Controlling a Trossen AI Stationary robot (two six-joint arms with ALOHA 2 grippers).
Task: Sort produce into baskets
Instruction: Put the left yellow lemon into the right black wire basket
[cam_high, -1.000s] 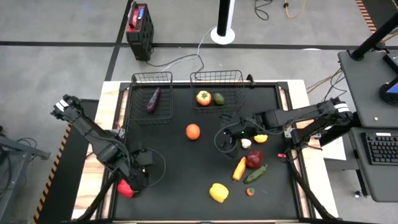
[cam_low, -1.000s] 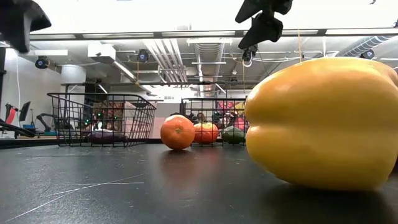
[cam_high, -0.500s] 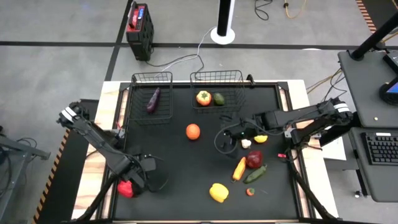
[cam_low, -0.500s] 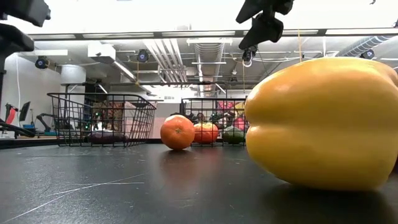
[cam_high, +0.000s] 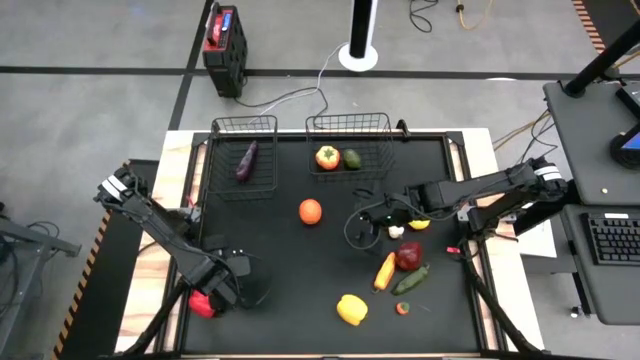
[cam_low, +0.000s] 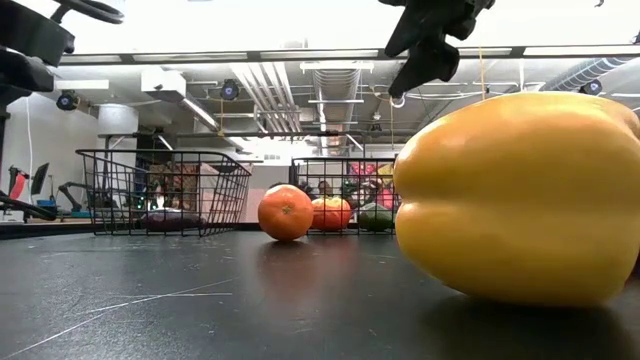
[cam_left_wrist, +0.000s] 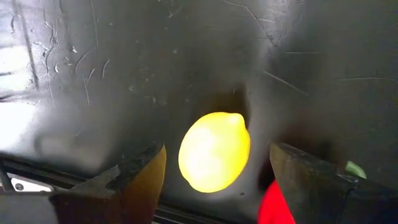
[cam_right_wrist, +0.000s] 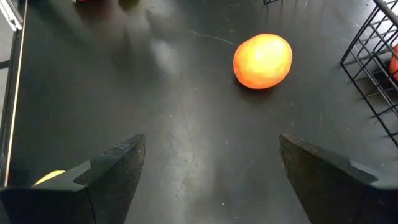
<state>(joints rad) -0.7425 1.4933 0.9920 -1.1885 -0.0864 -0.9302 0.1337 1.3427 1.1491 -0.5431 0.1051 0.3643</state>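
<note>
1. My left gripper (cam_left_wrist: 214, 180) hangs low over the near-left corner of the black table (cam_high: 300, 260), fingers spread wide, a yellow lemon (cam_left_wrist: 214, 151) sitting loose between them.
2. Tight beside that lemon lies a red pepper (cam_high: 203, 303), crowding the table's edge.
3. My right gripper (cam_right_wrist: 208, 168) hovers mid-table, jaws spread and holding nothing; the round orange (cam_high: 310, 211) lies well ahead of it on open mat.
4. Just beside the right gripper: a white garlic bulb (cam_high: 396, 231) and a second lemon (cam_high: 420, 223).
5. The narrower black wire basket (cam_high: 243, 127) holds a purple eggplant (cam_high: 246, 160); the wider wire basket (cam_high: 348, 122) holds two pieces.
6. From above I can't see the left lemon, hidden under the arm; only the wrist camera shows it.
7. At table level a big yellow pepper (cam_low: 520, 195) blocks the right half.
</note>
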